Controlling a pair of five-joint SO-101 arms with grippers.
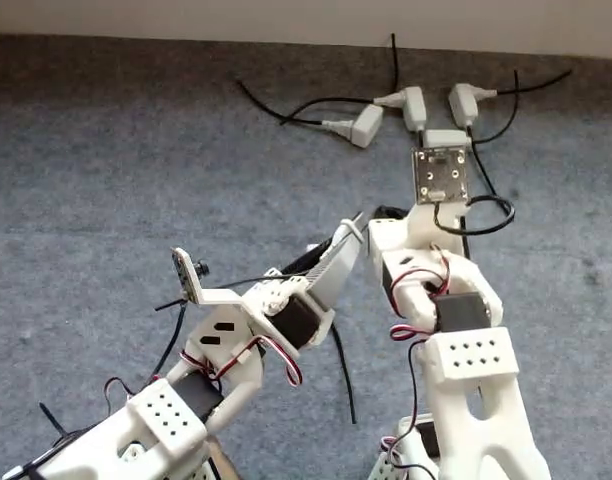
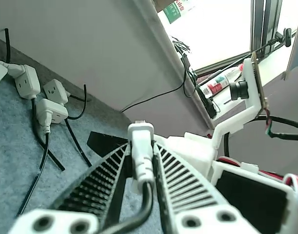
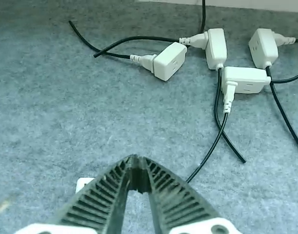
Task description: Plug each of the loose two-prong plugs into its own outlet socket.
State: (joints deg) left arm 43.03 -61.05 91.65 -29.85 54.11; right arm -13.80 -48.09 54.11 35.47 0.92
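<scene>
Grey carpet covers the tabletop (image 1: 106, 180). Low over it hangs the right gripper (image 3: 134, 160), fingers pressed together at the tips. Beside it, the left gripper (image 2: 141, 148) is raised. White outlet sockets (image 3: 169, 61) cluster among black cords (image 3: 214, 141) at the far edge. A white two-prong plug (image 2: 140, 136) sits pinched between the left fingers.

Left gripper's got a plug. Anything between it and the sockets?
Nothing solid: bare carpet runs from the plug in the left gripper to the tilted socket. Black cables lie on the carpet before the other sockets, and the right arm's wrist hangs over that cluster, covering part of one socket.
</scene>
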